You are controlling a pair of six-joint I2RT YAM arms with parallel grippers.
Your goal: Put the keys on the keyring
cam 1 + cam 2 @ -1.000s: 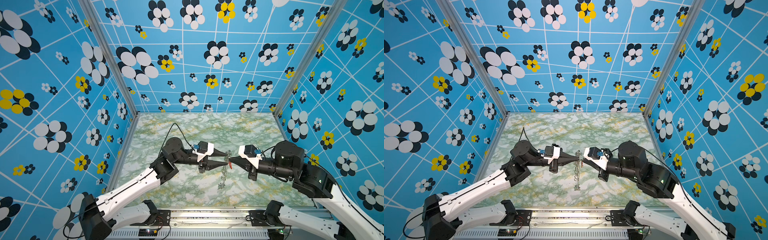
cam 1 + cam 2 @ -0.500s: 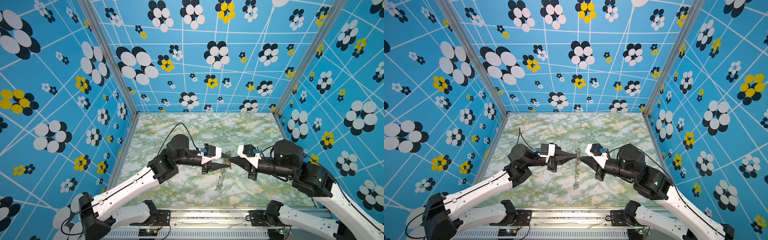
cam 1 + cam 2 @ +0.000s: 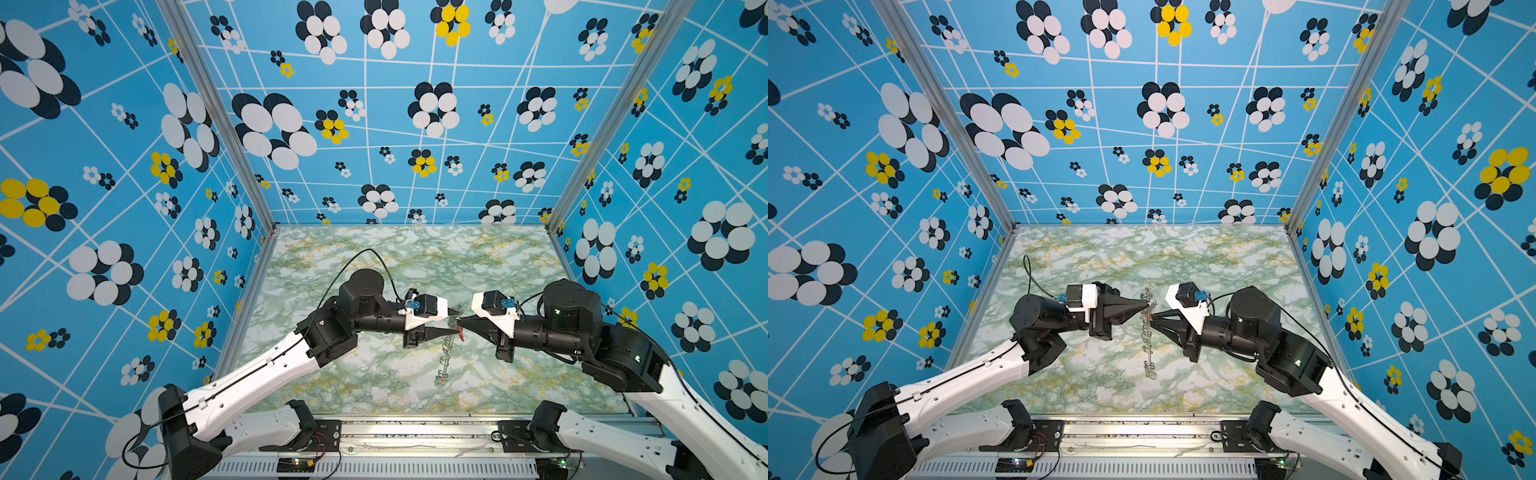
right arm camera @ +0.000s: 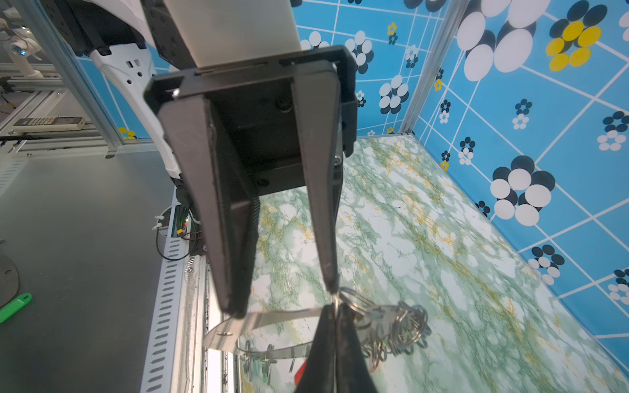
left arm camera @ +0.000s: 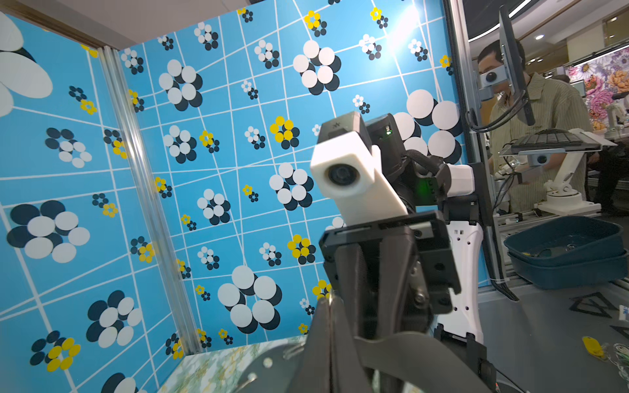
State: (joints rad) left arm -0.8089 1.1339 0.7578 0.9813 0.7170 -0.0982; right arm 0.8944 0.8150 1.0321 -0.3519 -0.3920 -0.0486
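Left gripper [image 4: 335,331] clenched on keyring [image 4: 272,318]; plate edge-on in both top views. Right gripper [image 4: 283,296] released, jaws parted, tips just beside keyring. 1 red key tag [image 3: 461,333] near tips.

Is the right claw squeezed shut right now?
No, in the left wrist view the right claw has its two fingers apart.
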